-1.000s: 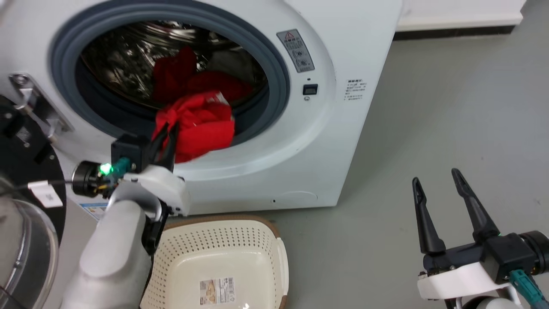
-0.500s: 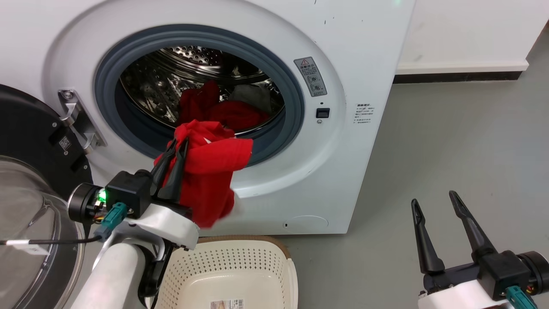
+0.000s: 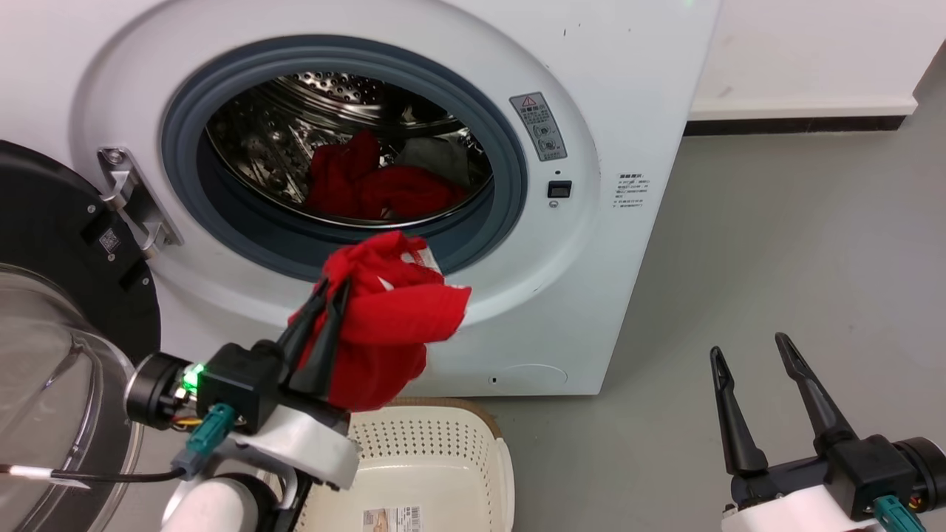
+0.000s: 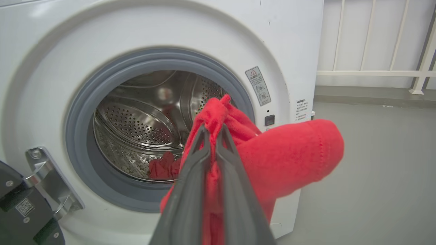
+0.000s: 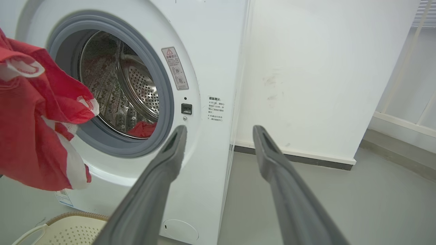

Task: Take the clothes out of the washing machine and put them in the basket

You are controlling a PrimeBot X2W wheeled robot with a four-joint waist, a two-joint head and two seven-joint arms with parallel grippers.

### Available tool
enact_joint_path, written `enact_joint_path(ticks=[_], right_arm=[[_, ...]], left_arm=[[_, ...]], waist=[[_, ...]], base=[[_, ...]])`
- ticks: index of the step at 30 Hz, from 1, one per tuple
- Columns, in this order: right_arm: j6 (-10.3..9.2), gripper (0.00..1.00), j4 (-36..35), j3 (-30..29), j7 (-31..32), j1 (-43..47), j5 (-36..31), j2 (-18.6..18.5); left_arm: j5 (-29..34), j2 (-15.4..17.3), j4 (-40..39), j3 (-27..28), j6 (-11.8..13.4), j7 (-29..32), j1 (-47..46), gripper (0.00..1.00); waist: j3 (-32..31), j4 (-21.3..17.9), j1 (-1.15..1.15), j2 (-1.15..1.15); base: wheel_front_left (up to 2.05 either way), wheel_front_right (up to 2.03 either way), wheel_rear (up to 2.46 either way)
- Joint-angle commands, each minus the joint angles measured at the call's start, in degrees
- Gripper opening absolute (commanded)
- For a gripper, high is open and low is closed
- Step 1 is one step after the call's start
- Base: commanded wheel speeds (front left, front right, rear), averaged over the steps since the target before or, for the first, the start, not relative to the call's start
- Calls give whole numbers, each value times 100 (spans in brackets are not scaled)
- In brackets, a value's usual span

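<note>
Raised before the washing machine [image 3: 628, 96], left gripper [image 3: 334, 287] with fingers pressed together on a bunched red garment [image 3: 392, 325] with white trim. Garment hanging outside the grey door ring [image 3: 510, 155], above the cream laundry basket [image 3: 443, 443], apart from it. Low in the perforated steel drum [image 3: 251, 140], more red clothes [image 3: 384, 188]. On the basket's bottom, a barcode sticker [image 3: 392, 519], print too small to read. Right of the opening, a warning label [image 3: 538, 125] with a red triangle, and further right a smaller printed label [image 3: 634, 194]: neither legible. On the open door [image 3: 44, 222], a QR-code sticker [image 3: 109, 239]. Low at the right over the grey floor [image 3: 739, 222], right gripper [image 3: 749, 346], fingers well apart, holding nothing.
</note>
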Motion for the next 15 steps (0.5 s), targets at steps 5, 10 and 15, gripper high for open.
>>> enact_joint_path(ticks=[5,10,15], right_arm=[[-4,100,-53,-34,-12,-181,-11,3],[-4,100,-107,-62,-12,-414,-63,3],[-4,100,-186,-65,-12,-720,-91,3]], left_arm=[[-72,-29,166,-175,-95,-22,206,0],[-122,-101,572,-323,-197,-137,214,0],[-181,-221,1244,-404,-310,-348,14,0]], waist=[[317,-9,0,0],[755,-28,0,0],[1328,-91,0,0]], base=[[0,0,0],[0,0,0],[0,0,0]])
